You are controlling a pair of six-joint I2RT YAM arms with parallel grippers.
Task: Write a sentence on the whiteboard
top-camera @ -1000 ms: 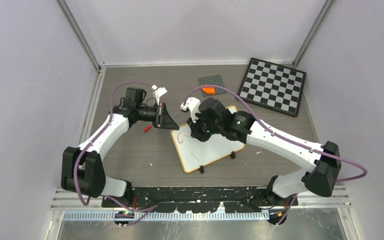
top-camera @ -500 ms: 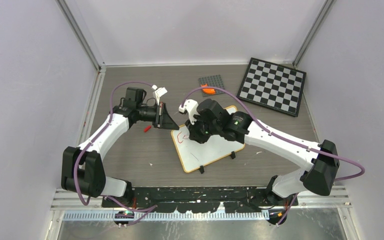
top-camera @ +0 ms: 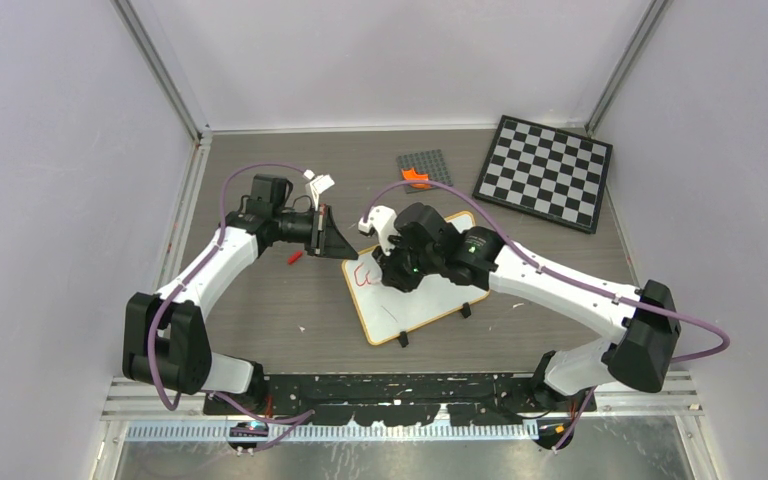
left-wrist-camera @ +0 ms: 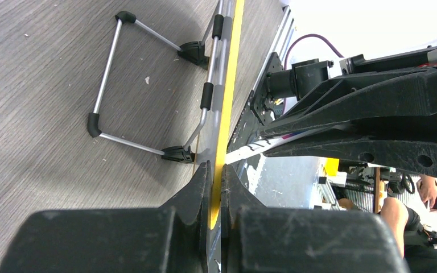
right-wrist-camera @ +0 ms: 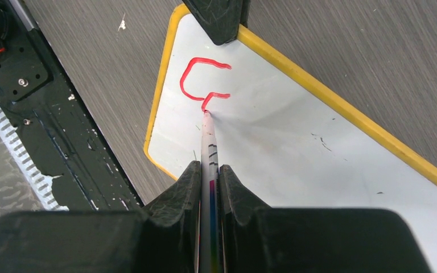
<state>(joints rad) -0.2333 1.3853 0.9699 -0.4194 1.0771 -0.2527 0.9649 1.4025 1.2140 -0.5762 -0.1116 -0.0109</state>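
The whiteboard [top-camera: 430, 300] with its orange-yellow frame lies tilted on the table in front of both arms. My left gripper [top-camera: 338, 245] is shut on the frame's upper-left edge; the left wrist view shows the yellow edge [left-wrist-camera: 227, 85] pinched between the jaws of that gripper [left-wrist-camera: 217, 173]. My right gripper [right-wrist-camera: 209, 170] is shut on a white marker [right-wrist-camera: 209, 151], whose tip touches the board [right-wrist-camera: 296, 142]. The sentence [right-wrist-camera: 202, 79] stands as a red "C" and a short second stroke beside the tip. From above, the red marks [top-camera: 365, 275] sit near the board's left corner, just left of my right gripper [top-camera: 392, 268].
A black-and-white chequered board [top-camera: 547, 172] lies at the back right. A small grey studded plate [top-camera: 423, 160] with an orange piece [top-camera: 417, 180] sits behind the whiteboard. A small red cap [top-camera: 294, 256] lies under the left wrist. The board's wire stand [left-wrist-camera: 108, 85] rests on the table.
The red marking has grown from a "C" into a "C" plus a new stroke. My right wrist has shifted slightly down. The left arm has not moved.
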